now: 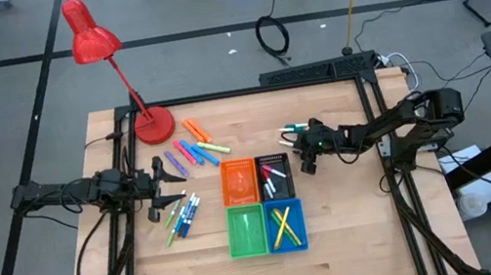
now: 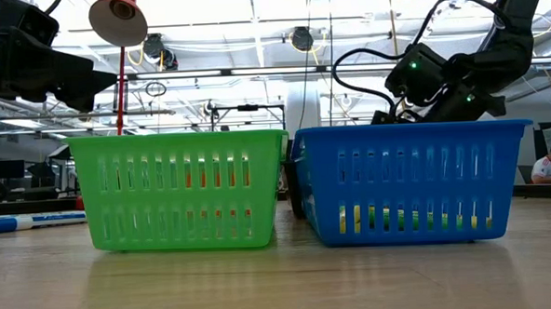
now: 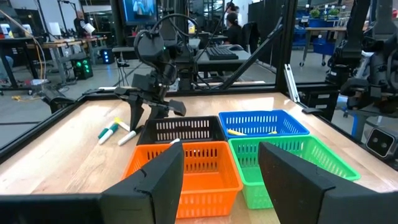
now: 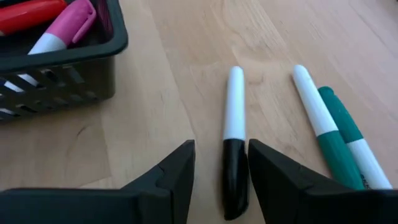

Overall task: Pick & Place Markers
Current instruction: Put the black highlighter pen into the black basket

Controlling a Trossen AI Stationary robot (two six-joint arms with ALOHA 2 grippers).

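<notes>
My right gripper (image 4: 219,174) is open and low over the table, just right of the black bin (image 1: 273,176). Its fingers stand on either side of the black cap end of a white marker (image 4: 234,118) lying flat on the wood; I see no touch. Two white markers with green caps (image 4: 336,140) lie beside it. More markers lie scattered near the lamp base (image 1: 196,147), and a blue and green cluster (image 1: 182,217) lies by my left gripper (image 1: 169,184). That gripper (image 3: 221,180) is open and holds nothing, left of the orange bin (image 1: 240,182).
Four small bins sit together mid-table: orange, black, green (image 1: 246,230) and blue (image 1: 285,224). The black bin (image 4: 56,62) holds pink-capped and red markers; the blue one holds yellow markers. A red desk lamp (image 1: 153,124) stands at the far left. Bare wood lies to the right.
</notes>
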